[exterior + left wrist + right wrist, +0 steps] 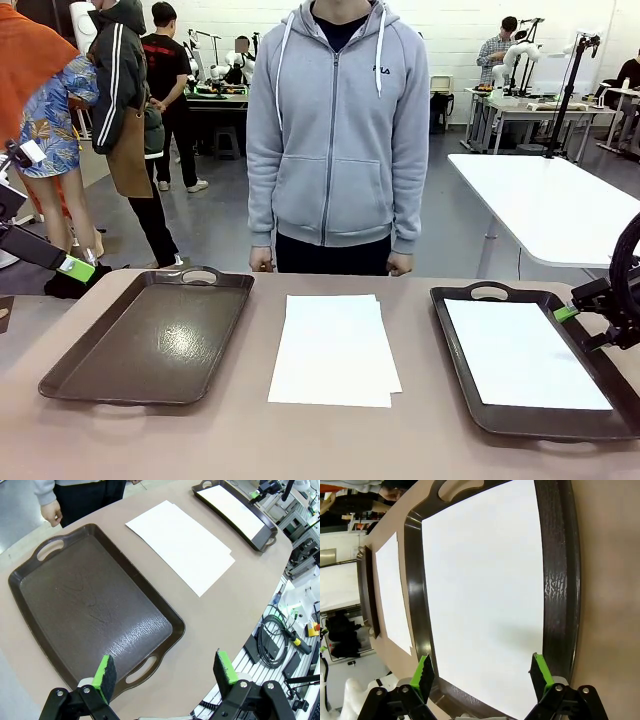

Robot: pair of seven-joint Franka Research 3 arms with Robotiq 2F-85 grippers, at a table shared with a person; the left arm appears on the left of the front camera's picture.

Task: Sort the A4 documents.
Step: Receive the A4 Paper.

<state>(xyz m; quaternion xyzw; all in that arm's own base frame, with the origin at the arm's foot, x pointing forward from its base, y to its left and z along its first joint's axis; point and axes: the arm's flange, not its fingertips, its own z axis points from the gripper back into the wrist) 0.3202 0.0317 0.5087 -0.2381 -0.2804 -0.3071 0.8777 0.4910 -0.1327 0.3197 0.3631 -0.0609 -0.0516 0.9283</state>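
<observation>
Two spots hold paper: A4 documents (pixel 333 348) stacked mid-table between left tray (pixel 150 345) and right tray (pixel 459 350), plus one sheet (pixel 520 355) inside the right one. The left gripper (pixel 165 670) and right gripper (pixel 481 672) both gape wide, empty. I'd slide only the top sheet's near edge free, then pinch.

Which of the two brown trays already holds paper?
The right tray: a white sheet lies inside it, while the left tray is bare.
</observation>
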